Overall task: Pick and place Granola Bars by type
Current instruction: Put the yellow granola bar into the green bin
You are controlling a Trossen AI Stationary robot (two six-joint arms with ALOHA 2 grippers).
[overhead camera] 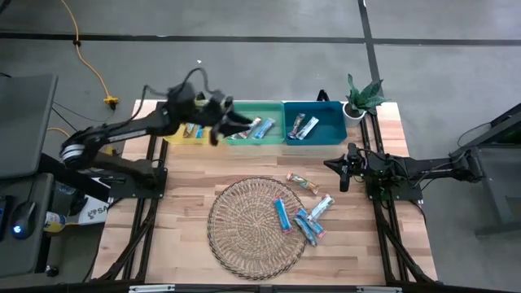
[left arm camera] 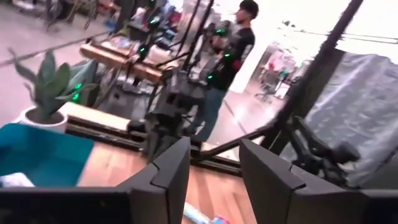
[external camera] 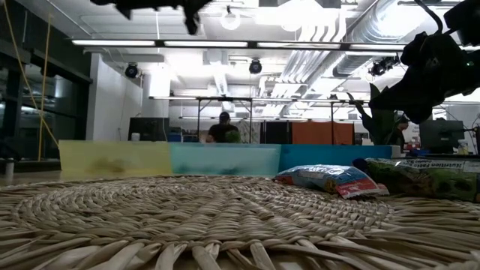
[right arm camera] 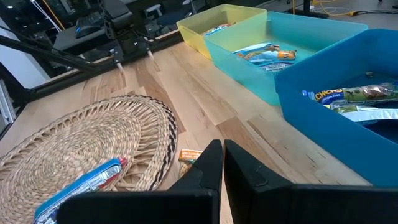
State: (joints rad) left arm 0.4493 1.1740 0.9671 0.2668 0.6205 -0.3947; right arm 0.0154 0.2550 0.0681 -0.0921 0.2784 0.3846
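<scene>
High view: the left gripper [overhead camera: 220, 122] is raised over the yellow and green plastic bins [overhead camera: 256, 129], its fingers [left arm camera: 168, 171] parted with nothing seen between them. The right gripper [overhead camera: 345, 169] is held just above the wooden bench [overhead camera: 187, 187], fingers pressed together and empty. Wrapped granola bars [overhead camera: 303, 213], blue, silver-teal and orange-brown, lie beside it on and next to the round woven wicker mat [overhead camera: 244, 232]; others rest in the bins, including the blue bin [overhead camera: 326, 130].
</scene>
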